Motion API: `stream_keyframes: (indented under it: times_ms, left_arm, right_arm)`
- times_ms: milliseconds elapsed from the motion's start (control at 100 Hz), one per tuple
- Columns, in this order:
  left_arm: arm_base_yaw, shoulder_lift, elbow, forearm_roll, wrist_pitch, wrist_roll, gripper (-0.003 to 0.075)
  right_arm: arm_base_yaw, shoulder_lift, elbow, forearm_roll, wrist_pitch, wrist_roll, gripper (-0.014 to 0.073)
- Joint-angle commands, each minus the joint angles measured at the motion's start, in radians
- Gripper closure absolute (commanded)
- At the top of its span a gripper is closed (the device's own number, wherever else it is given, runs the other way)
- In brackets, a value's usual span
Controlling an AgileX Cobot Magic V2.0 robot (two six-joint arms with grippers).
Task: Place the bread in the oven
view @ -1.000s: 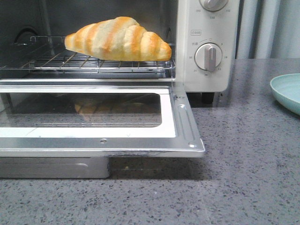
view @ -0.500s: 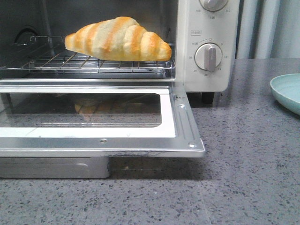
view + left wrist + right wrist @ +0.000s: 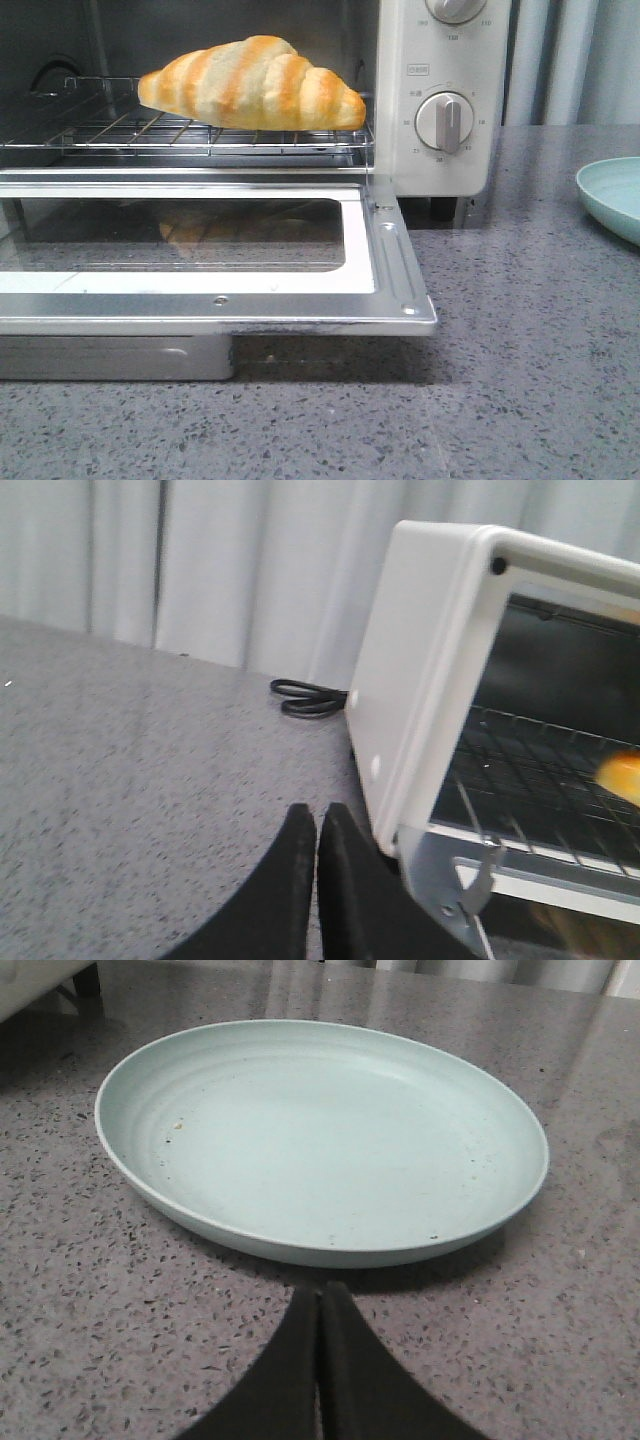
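Bread [image 3: 252, 83], just one roll, sits on the wire rack [image 3: 190, 135] inside the oven [image 3: 445, 100], door [image 3: 215, 250] dropped flat and open. No brand name readable; the knob numbers are too small and blurry, and there's maybe a little label above the lower knob [image 3: 445, 121]. Two knobs show, the upper one cut off at the frame edge. One pale green plate [image 3: 320, 1140] on the speckled grey surface [image 3: 520, 350], half cropped in the front view. Left gripper [image 3: 316, 825] fingers are pressed together, holding nothing, next to the oven's side. Right gripper [image 3: 321, 1300] fingers also clenched, empty, just short of the plate.
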Motion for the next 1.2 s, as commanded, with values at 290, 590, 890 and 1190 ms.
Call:
stream_keyframes:
  times_ms: [290,590,890,1190]
  left_arm:
    - [0.002,0.017,-0.1,-1.038,0.086,1.31,0.0741]
    - [0.0,0.017,-0.061,-1.026,0.02,1.346,0.0741]
    - [0.042,-0.038,0.067,-1.124,-0.103,1.341,0.0741]
    - [0.171,-0.133,0.104,-1.198,-0.074,1.35,0.0741]
  right_arm:
    - [-0.007,-0.02,0.011,0.01,-0.026,-0.002,0.0662]
    - [-0.007,-0.02,0.011,0.01,-0.026,-0.002,0.0662]
    - [-0.007,-0.02,0.011,0.01,-0.026,-0.002,0.0662]
    - [-0.007,-0.02,0.011,0.01,-0.026,-0.002,0.0662]
